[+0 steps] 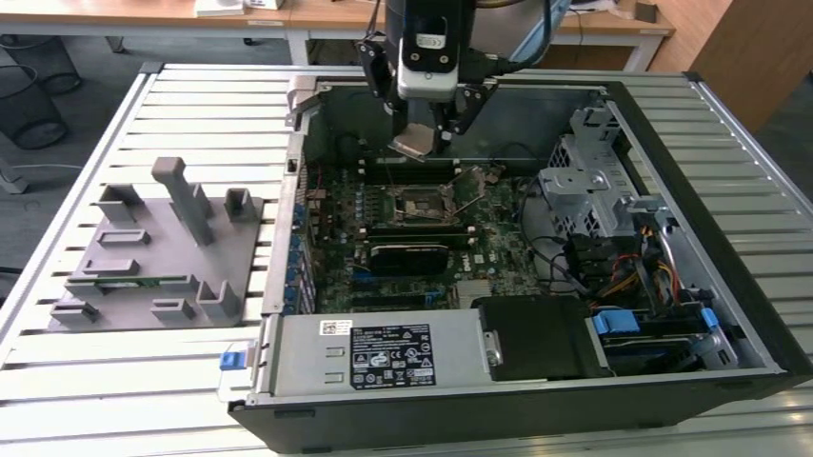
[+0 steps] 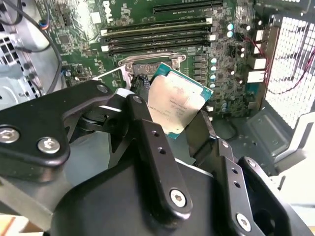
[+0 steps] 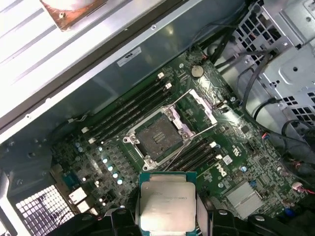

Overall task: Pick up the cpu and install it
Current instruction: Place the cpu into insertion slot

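Note:
The cpu (image 2: 176, 103), a thin square chip with a silvery-grey top, is clamped between my gripper's black fingers (image 2: 147, 137). In the exterior view it (image 1: 416, 145) hangs tilted under my gripper (image 1: 425, 141), above the back of the open computer case. The first wrist view shows the cpu (image 3: 166, 207) in front of the motherboard, with the socket (image 3: 156, 136) lying open beyond it, its metal frame and lever raised. In the exterior view the socket (image 1: 421, 202) lies below and nearer than the chip.
The black computer case (image 1: 711, 286) lies open on a slatted metal table (image 1: 190, 86). Memory slots (image 3: 130, 108) flank the socket. A drive cage and cables (image 1: 597, 190) stand at the exterior view's right, a power supply (image 1: 381, 352) at the front. A grey parts fixture (image 1: 152, 257) sits at the left.

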Available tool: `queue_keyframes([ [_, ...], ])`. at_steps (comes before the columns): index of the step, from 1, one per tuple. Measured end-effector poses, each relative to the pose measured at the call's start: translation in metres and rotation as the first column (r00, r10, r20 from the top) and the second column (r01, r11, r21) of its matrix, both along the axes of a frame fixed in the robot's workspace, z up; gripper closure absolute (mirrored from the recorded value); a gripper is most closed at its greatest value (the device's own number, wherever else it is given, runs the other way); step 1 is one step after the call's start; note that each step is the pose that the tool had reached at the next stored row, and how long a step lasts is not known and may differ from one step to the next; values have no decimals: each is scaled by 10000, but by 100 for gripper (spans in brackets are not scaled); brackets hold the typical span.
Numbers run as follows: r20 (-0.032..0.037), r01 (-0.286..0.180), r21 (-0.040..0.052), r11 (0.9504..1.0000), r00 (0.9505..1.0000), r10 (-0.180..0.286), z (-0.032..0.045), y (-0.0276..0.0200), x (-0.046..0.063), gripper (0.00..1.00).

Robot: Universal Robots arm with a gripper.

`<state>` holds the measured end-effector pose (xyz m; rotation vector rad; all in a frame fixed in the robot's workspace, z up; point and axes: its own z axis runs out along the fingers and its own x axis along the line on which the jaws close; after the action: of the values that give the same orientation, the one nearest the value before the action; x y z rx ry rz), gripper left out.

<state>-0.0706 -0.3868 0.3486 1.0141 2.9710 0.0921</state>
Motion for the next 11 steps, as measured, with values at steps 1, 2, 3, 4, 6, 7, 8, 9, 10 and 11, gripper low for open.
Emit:
queue_keyframes([
  [1, 0, 127, 0, 9999, 9999, -127, -2, 0, 0, 46],
  [2, 0, 251, 0, 9997, 9997, -251, -3, 1, 0, 46],
  [3, 1, 357, -4, 9994, 9994, -357, -3, 4, 0, 46],
  [4, 4, 458, -4, 9989, 9989, -458, -4, 5, 0, 46],
  [6, 6, 682, -4, 9977, 9977, -682, -7, 8, 1, 46],
  [7, 7, 804, -4, 9968, 9968, -804, -8, 9, 1, 46],
  [8, 6, 923, -5, 9957, 9957, -923, -9, 11, 1, 46],
  [9, 7, 1042, -5, 9946, 9946, -1042, -10, 12, 1, 46],
  [10, 7, 1470, -5, 9891, 9891, -1470, -15, 18, 1, 46],
  [11, 6, 1582, -6, 9874, 9874, -1582, -16, 20, 2, 46],
])
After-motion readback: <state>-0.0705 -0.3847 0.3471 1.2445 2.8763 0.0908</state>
